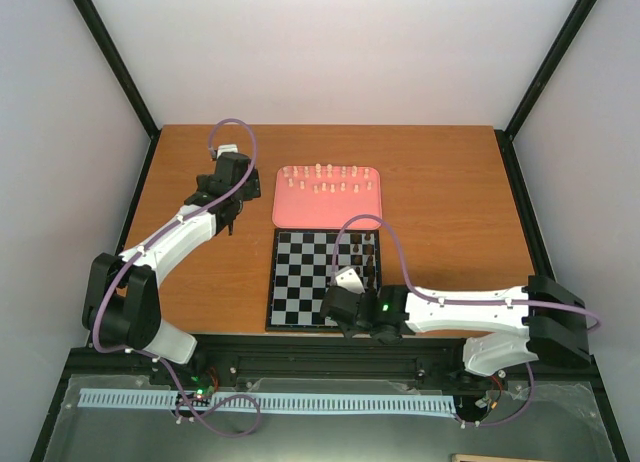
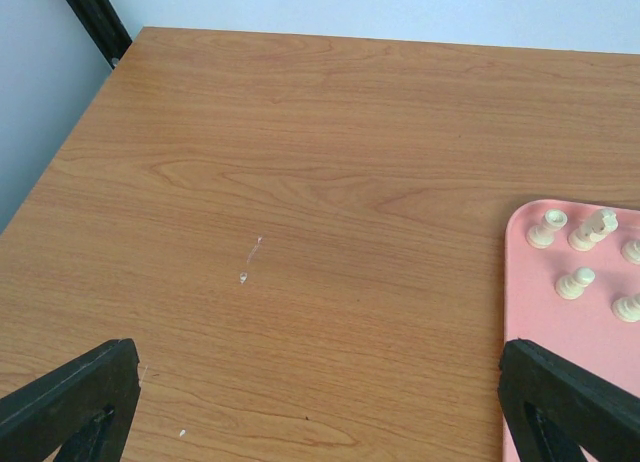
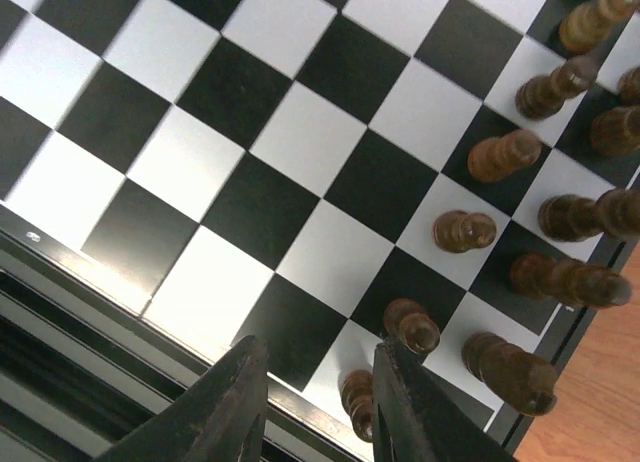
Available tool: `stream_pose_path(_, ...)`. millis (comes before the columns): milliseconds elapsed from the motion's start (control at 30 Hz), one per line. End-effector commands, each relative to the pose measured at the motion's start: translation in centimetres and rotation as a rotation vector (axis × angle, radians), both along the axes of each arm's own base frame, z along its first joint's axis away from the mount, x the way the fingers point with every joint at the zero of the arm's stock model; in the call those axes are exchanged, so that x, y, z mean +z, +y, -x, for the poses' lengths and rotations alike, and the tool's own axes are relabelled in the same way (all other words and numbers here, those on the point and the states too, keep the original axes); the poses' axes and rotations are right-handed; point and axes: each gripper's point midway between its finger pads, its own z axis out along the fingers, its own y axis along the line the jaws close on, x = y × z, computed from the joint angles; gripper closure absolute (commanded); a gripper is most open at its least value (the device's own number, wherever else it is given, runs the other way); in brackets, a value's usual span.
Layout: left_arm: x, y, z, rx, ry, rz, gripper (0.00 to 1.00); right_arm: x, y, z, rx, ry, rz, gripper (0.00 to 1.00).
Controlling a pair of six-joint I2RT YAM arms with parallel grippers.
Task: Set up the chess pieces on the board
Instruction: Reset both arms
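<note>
Your right hand [image 3: 318, 360] sits slightly parted around a dark piece [image 3: 357, 400] at 5 o'clock on the board [image 3: 250, 172]; left hand [image 2: 315, 354] spread wide over worktop [image 2: 300, 182].

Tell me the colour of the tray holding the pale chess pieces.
Plain salmon pink. The tray shows best in the top external view.

A wooden table [image 1: 440, 182] with a warm orange-brown grain stood inside plain white walls [image 1: 330, 52] at the far side, left and right, joined by slanting black posts [image 1: 110, 57]. Soft, even light fell over it. Along the near edge ran a black rail [image 1: 300, 357], with a pale blue slotted strip [image 1: 300, 403] nearer still
</note>
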Motion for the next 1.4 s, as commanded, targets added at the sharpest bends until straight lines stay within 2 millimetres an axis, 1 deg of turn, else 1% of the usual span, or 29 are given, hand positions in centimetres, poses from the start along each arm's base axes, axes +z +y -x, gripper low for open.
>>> stream_pose_path(0,2.4,-0.1,-0.6,0.008,-0.063,0.026,0.00,3.0,0.4,-0.9,-0.012,-0.059,-0.039,0.68)
stream_pose_path(33,2.5,-0.1,-0.6,0.007,-0.064,0.027,0.00,3.5,0.4,-1.1,-0.014,-0.069,-0.045,0.66)
stream_pose_path(133,2.4,-0.2,-0.7,0.004,-0.063,0.028,0.00,5.2,0.6,-1.8,-0.022,-0.116,-0.067,0.54)
stream_pose_path(167,2.4,-0.2,-0.7,0.003,-0.062,0.029,0.00,6.0,0.7,-2.1,-0.023,-0.138,-0.077,0.45)
stream_pose_path(200,2.4,-0.2,-0.7,0.003,-0.061,0.029,0.00,6.7,0.9,-2.5,-0.025,-0.159,-0.082,0.17)
stream_pose_path(233,2.4,-0.3,-0.8,0.002,-0.060,0.029,0.00,7.4,1.0,-2.9,-0.028,-0.180,-0.086,0.02)
stream_pose_path(267,2.4,-0.3,-0.7,0.001,-0.060,0.030,0.00,8.1,1.1,-3.4,-0.032,-0.198,-0.092,0.00)
stream_pose_path(400,2.5,-0.3,-0.7,0.000,-0.063,0.035,0.00,11.2,1.0,-6.2,-0.076,-0.286,-0.126,0.00)
stream_pose_path(500,2.6,-0.4,-0.7,-0.004,-0.064,0.040,0.00,13.1,0.2,-9.0,-0.120,-0.344,-0.166,0.00)
stream_pose_path(633,2.5,-0.6,-0.7,-0.013,-0.061,0.052,0.00,16.4,-1.5,-14.0,-0.179,-0.442,-0.243,0.00)
stream_pose_path(733,2.6,-0.6,-0.5,-0.013,-0.062,0.052,0.00,17.8,-3.2,-18.5,-0.200,-0.466,-0.285,0.00)
stream_pose_path(800,2.8,-0.4,-0.4,-0.008,-0.066,0.048,0.00,17.6,-4.8,-22.0,-0.230,-0.454,-0.292,0.00)
stream_pose_path(833,2.9,-0.3,-0.3,-0.006,-0.068,0.047,0.00,17.1,-5.2,-23.5,-0.229,-0.440,-0.293,0.00)
stream_pose_path(867,3.0,-0.3,-0.3,-0.006,-0.070,0.046,0.00,15.8,-5.3,-25.2,-0.230,-0.411,-0.280,0.00)
stream_pose_path(900,3.0,-0.3,-0.3,-0.006,-0.072,0.048,0.00,15.4,-5.4,-26.5,-0.227,-0.398,-0.277,0.00)
stream_pose_path(933,3.0,-0.3,-0.3,-0.008,-0.070,0.048,0.00,15.5,-5.3,-27.8,-0.224,-0.397,-0.284,0.00)
stream_pose_path(1000,3.0,-0.4,-0.3,-0.008,-0.070,0.050,0.00,14.9,-4.9,-29.4,-0.204,-0.394,-0.282,0.00)
stream_pose_path(1067,3.2,-0.3,-0.2,-0.006,-0.073,0.048,0.00,14.9,-4.8,-30.5,-0.203,-0.421,-0.262,0.00)
stream_pose_path(1133,3.4,-0.2,-0.2,-0.002,-0.077,0.044,0.00,15.1,-5.3,-31.9,-0.232,-0.459,-0.223,0.00)
stream_pose_path(1367,3.0,-0.3,-0.5,0.000,-0.068,0.041,0.00,14.2,-6.2,-32.9,-0.264,-0.460,-0.203,0.00)
